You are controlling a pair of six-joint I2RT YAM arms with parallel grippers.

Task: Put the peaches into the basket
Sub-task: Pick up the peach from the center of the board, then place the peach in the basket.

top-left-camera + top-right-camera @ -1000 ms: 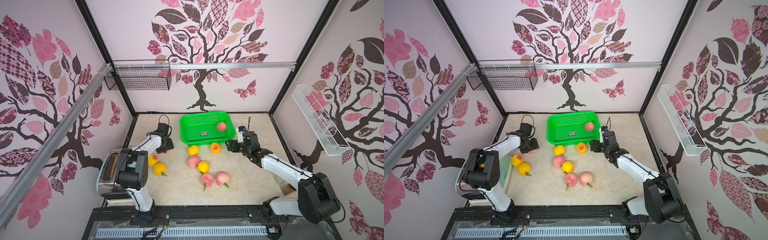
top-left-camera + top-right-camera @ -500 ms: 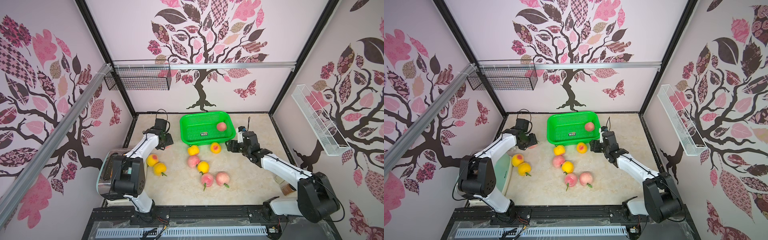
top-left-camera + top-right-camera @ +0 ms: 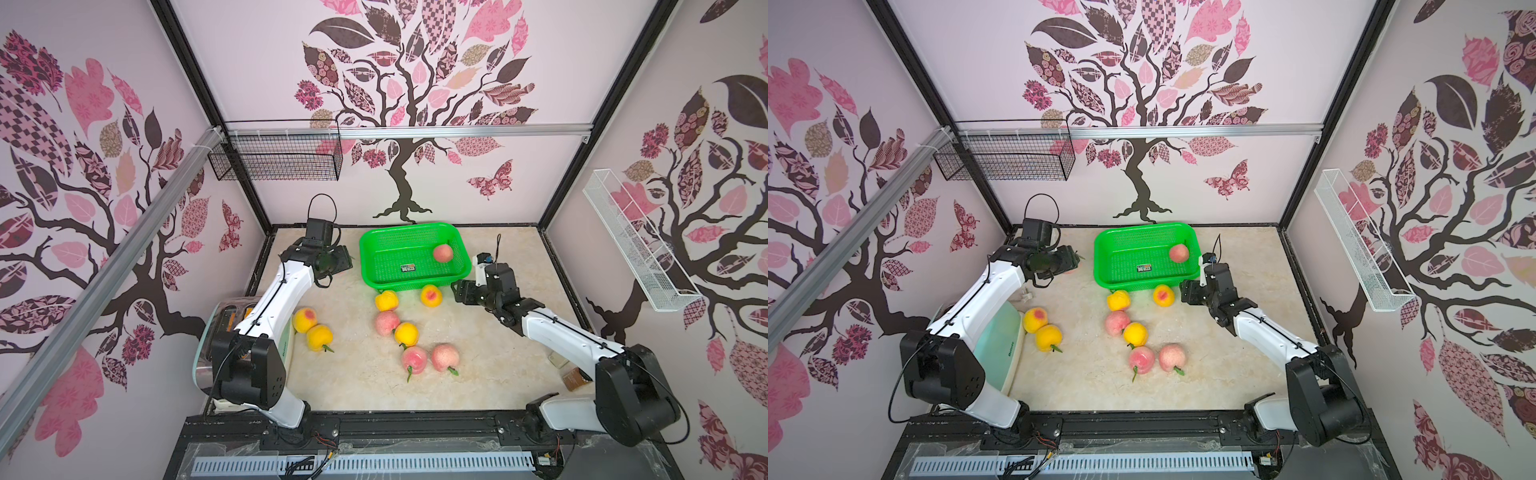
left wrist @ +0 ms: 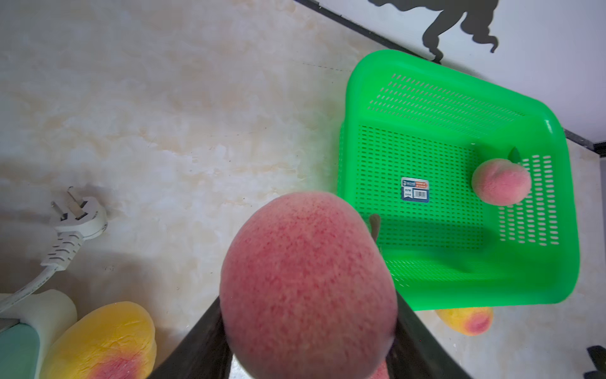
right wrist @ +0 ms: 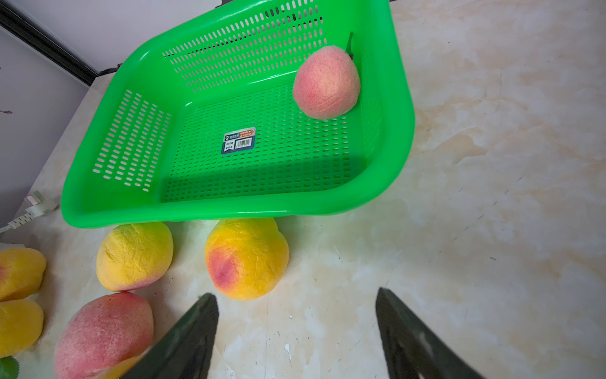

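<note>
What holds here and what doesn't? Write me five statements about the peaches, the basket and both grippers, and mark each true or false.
1. One pink peach lies in the basket. True.
2. The left gripper is empty. False: it is shut on a second pink peach.
3. The right gripper stands open, holding nothing. True.
4. Every peach on the table is yellow. False: three pink table peaches lie there too.
5. Two yellow peaches sit just outside the basket's wall nearest the robot. True.
</note>
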